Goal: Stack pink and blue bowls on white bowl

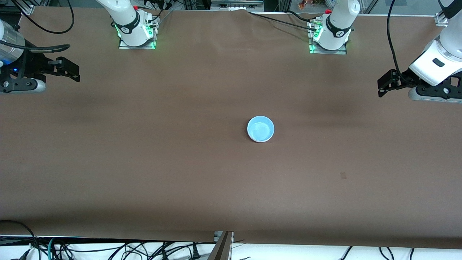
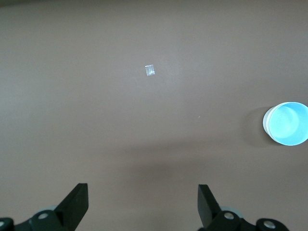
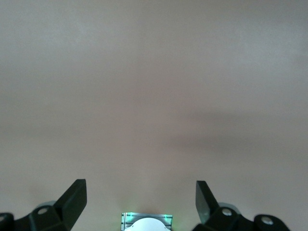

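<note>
At the right arm's end of the brown paper-covered table (image 1: 144, 173) we are seeing the right gripper (image 1: 72, 70) hanging over bare surface close to the table's edge, its black fingers (image 3: 72, 199) standing wide apart and holding nothing; this arm is waiting. Moving along, we are finding broad open room on the tabletop until the middle, where a small round light sky blue plastic bowl (image 1: 260, 129) is sitting upright, a thin white rim showing under it, so it is seemingly resting in another bowl, though we cannot tell what lies beneath. Toward the left arm's end, nearer to the front camera than the bowl, a small faint square mark (image 1: 343, 176) is lying on the paper. At that end the left gripper (image 1: 383, 86) is hovering over the table near its edge, fingers (image 2: 77, 202) spread wide and empty, well apart from the bowl. The left wrist view is showing us the blue bowl (image 2: 287, 123) and the square mark (image 2: 150, 70); the right wrist view is showing only bare table (image 3: 154, 96) and the right arm's base (image 3: 147, 222) with its green light.
</note>
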Tool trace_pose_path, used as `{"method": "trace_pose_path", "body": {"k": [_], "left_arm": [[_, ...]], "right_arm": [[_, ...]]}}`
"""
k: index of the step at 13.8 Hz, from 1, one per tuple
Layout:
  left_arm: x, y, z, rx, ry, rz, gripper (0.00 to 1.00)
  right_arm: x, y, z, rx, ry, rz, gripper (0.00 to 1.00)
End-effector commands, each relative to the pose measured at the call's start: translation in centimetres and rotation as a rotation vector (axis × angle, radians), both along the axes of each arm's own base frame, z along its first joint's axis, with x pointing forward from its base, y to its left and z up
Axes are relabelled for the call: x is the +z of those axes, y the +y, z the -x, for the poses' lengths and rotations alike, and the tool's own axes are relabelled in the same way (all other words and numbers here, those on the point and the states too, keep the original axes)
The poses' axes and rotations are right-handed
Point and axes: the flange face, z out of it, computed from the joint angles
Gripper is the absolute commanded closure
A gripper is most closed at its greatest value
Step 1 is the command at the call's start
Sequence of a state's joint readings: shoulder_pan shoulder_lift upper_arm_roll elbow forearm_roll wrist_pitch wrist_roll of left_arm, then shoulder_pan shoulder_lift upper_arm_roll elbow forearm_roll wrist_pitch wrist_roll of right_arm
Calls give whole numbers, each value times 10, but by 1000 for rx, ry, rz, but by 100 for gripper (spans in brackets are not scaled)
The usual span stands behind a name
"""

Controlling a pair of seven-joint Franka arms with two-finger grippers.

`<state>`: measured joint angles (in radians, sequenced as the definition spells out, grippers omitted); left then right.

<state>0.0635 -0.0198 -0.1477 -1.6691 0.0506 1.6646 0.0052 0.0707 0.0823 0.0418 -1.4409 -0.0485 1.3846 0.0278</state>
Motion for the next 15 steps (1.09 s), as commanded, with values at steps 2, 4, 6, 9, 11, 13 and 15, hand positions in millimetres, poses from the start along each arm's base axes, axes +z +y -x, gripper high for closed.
{"method": "trace_pose_path", "body": {"k": [2,4,6,9,11,13,15], "left_arm": [[3,-1,4,-8,4,7,0],[3,-1,4,-8,4,7,0],[3,-1,4,-8,4,7,0],[3,-1,4,-8,4,7,0],[3,-1,4,-8,4,7,0],[3,-1,4,-8,4,7,0],[3,-1,4,-8,4,7,0]], "right_arm": [[0,-4,1,20,4,8,0],[0,-5,1,19,2,12,0],[-5,-2,-3,22,4,11,0],[-3,2,-3,18,-1,10,0],[-4,-2,-3,16,1,8,0],[-3,-1,-3,6,2,8,0],[-3,0,-2,3,2,4,0]]}}
